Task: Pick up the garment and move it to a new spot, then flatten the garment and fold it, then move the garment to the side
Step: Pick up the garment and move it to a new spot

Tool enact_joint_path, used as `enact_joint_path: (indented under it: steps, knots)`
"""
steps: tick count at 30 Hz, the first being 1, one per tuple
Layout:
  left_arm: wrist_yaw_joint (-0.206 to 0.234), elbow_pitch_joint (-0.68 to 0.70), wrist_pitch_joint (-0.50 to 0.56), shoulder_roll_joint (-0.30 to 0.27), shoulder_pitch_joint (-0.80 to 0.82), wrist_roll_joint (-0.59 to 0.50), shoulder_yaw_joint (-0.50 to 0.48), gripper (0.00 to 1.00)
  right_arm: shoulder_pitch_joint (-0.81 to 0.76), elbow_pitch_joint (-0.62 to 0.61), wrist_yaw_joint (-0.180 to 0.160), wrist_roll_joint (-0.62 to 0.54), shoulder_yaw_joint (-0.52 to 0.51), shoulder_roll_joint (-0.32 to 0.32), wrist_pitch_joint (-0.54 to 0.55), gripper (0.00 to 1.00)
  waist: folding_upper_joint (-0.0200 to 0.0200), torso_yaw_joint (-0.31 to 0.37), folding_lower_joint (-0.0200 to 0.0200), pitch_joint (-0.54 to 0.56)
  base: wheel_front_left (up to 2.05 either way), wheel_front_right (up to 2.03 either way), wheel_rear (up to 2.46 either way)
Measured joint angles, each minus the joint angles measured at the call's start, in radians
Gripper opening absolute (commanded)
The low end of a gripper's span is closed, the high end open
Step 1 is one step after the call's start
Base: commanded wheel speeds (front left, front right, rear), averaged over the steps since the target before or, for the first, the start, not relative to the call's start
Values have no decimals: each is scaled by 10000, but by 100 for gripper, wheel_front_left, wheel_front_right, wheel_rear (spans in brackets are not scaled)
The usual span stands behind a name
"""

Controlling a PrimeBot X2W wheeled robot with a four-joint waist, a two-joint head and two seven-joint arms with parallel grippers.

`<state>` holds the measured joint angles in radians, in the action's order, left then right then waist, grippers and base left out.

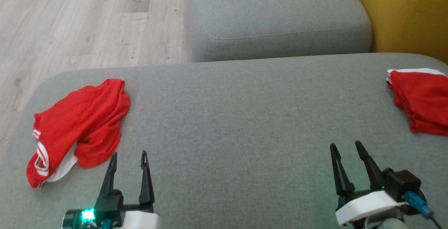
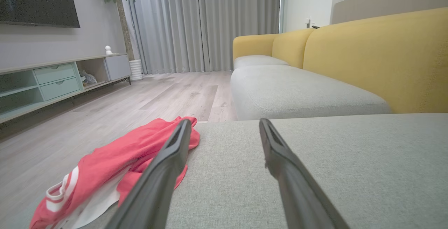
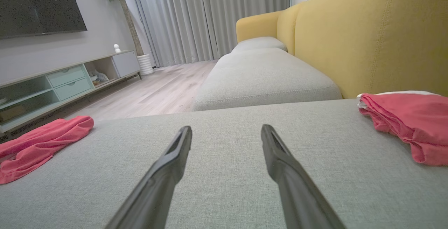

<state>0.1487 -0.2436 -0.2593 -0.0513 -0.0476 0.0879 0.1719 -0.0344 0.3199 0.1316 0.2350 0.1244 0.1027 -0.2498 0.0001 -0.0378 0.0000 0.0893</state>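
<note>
Head view: left gripper and right gripper hang spread wide and empty over the grey cushion, with the crumpled red garment at ten o'clock of the left one. Pick-up not yet begun, I'd say, so that arm must swing over and pinch a fold. Left wrist view, low along the fingers, shows the cloth humped rather than flat at eight o'clock, and the right wrist view shows a second red garment, seemingly folded, at two o'clock near the yellow backrest.
</note>
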Motion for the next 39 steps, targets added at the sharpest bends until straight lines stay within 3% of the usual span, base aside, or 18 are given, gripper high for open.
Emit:
enact_joint_path:
  steps: [10, 16, 23, 29, 35, 39]
  knots:
    - [-8, -157, 0, 0, 10, -148, 0, 100, -33, 46, -2, 29, -61, -138, 0, 100, 0, -783, 0, 58, 0, 0, 0]
    - [-84, -199, 0, -2, 4, -259, -153, 100, -203, 61, -2, 46, -46, -265, -8, 100, 0, -1902, 0, 84, 0, 0, 0]
    - [-163, -94, 0, -40, 6, -278, -568, 100, -156, 38, 0, 111, -132, -316, -10, 100, 0, -3696, 0, 6, 0, 0, 0]
    - [12, 245, 0, -38, 38, -272, -1158, 100, 353, 79, 0, 109, -54, -240, -10, 100, 0, -4384, 2, -449, 0, 0, 0]
    - [-213, 84, 0, -35, 880, -276, -1277, 100, 397, -44, -2, -25, -190, 399, -10, 100, 0, -4757, 0, -1124, 0, 0, 0]
    - [-359, -865, 0, 2, 2333, -268, -1143, 100, 542, -217, -2, -105, 13, 1302, -10, 100, 0, -4794, 3, -1946, 0, 0, 0]
